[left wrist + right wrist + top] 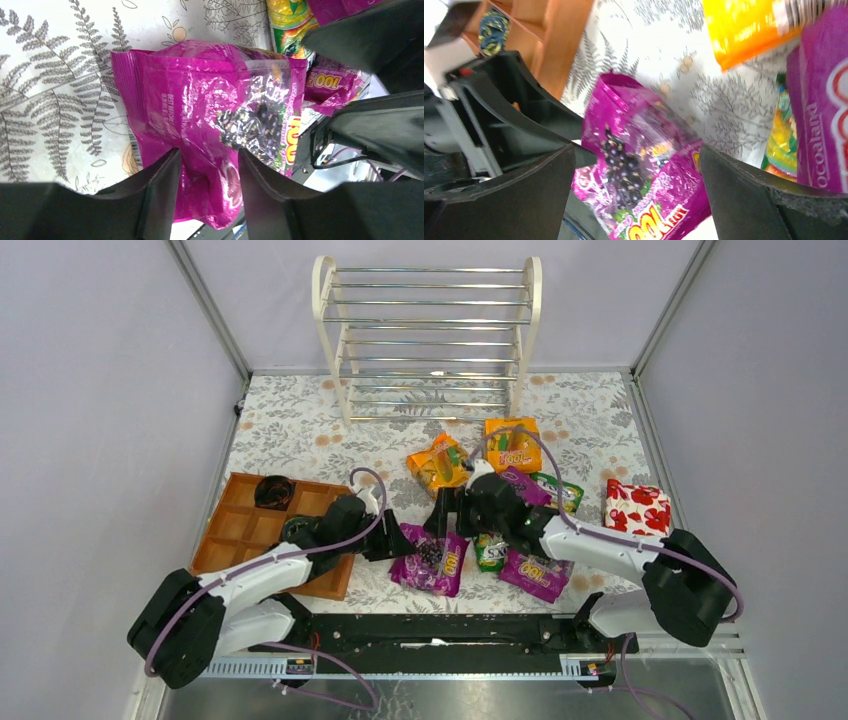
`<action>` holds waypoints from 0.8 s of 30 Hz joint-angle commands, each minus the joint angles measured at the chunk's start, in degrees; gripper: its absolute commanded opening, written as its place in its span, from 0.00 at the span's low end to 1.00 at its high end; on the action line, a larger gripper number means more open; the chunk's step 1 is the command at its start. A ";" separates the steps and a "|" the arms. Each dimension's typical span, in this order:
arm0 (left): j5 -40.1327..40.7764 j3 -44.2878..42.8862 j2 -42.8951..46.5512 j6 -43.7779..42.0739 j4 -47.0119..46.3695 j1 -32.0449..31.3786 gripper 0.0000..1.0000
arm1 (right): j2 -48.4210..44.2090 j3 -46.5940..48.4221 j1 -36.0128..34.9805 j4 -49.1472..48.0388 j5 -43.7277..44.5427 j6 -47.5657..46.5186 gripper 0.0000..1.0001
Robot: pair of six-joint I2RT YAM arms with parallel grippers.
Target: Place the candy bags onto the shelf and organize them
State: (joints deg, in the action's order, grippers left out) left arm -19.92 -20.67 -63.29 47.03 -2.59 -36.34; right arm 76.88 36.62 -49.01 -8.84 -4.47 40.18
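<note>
The left claw (209, 152) stood about half closed with the near edge of a purple candy bag (200, 95) between its fingers. It was held low against the surface (50, 75), probably to pinch the thin seam rather than the puffy middle. Whether the fingers had bitten, I could not tell. The right claw (636, 150) hung just across from it, spread wide and holding nothing, with the same bag under its gap, perhaps to steady it. The other candy bags (438, 462) lay loose beside and just beyond the right claw. The shelf (525, 300) stood well beyond both claws, with no bags on it. A wooden tray (240, 530) lay at the left claw's outer side. The surface wore a grey leaf-print cloth, enclosed by plain lilac walls (100, 390).
</note>
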 commanded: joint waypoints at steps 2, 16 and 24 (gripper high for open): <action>5.17 -5.99 4.02 -3.41 5.38 -0.44 0.63 | -5.12 7.98 0.42 16.23 6.84 -8.59 1.00; 16.51 -18.01 2.02 -5.33 8.30 -23.94 0.50 | -35.51 -0.12 0.45 30.28 18.87 -4.08 1.00; 39.46 -29.01 -14.86 -8.47 18.25 -41.65 0.50 | -43.18 -0.36 0.44 34.85 22.76 -3.18 1.00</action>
State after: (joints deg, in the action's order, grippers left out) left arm 5.56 -45.10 -74.00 40.27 11.20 -73.45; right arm 35.14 36.36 -48.69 22.83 14.66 35.94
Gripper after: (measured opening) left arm 0.499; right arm 0.995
